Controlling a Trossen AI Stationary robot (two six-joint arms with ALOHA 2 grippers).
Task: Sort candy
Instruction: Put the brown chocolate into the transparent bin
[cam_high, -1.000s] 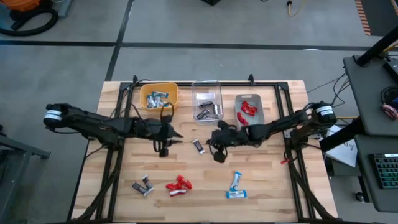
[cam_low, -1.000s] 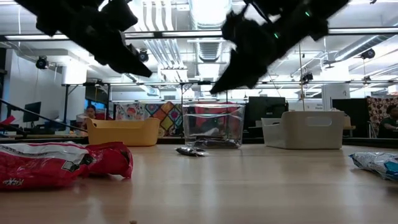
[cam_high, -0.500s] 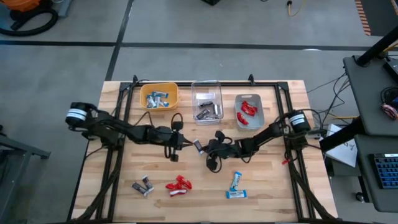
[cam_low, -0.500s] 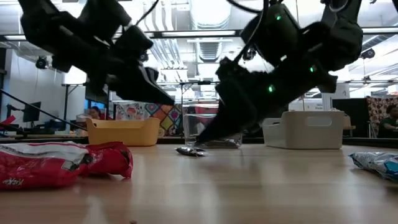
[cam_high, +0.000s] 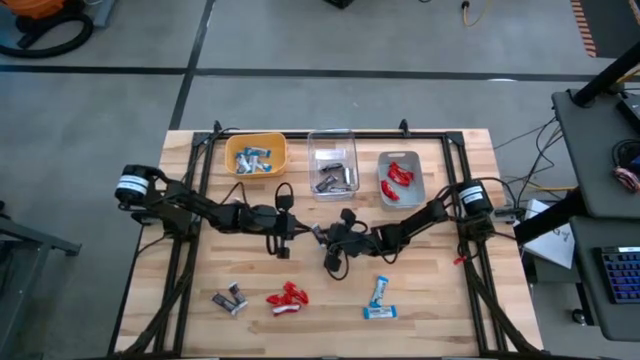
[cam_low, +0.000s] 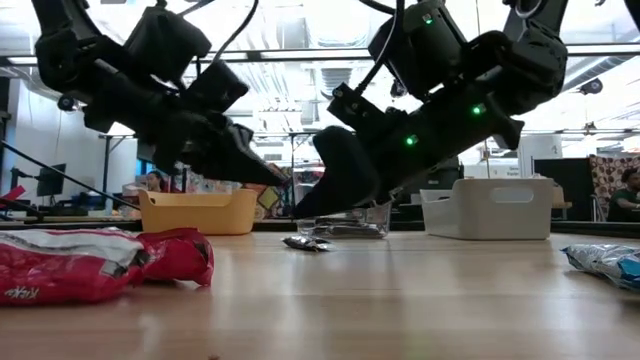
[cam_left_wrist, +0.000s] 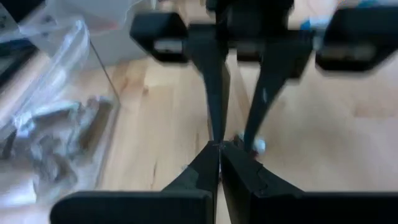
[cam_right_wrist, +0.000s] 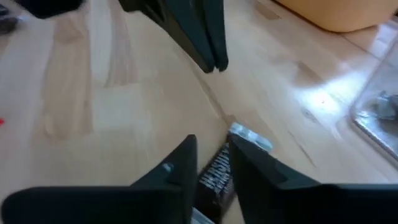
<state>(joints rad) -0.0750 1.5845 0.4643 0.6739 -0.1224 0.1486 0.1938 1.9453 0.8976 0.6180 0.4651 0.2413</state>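
A dark brown candy with silvery ends (cam_right_wrist: 219, 173) lies flat on the wooden table near its middle (cam_low: 308, 243). My right gripper (cam_right_wrist: 211, 144) comes in from the table's right, slanting down. Its fingers are open and hover just over the candy, one on either side of it. My left gripper (cam_left_wrist: 219, 148) comes from the table's left, shut with nothing in it. Its tips (cam_high: 292, 228) stop a little short of the candy's silvery end (cam_left_wrist: 258, 146) and stay clear of the table (cam_low: 283, 183).
At the far edge stand a yellow bin (cam_high: 256, 155) with blue-and-white candy, a clear bin (cam_high: 333, 170) with brown candy and a grey bin (cam_high: 400, 180) with red candy. Near the front lie brown candy (cam_high: 230, 298), red candy (cam_high: 287, 298) and blue-and-white candy (cam_high: 378, 298).
Both arms have come down and moved in toward the middle of the table, tipping their grippers downward. My left gripper has shut on nothing. My right gripper has sunk over the brown candy, which has stayed where it lay.
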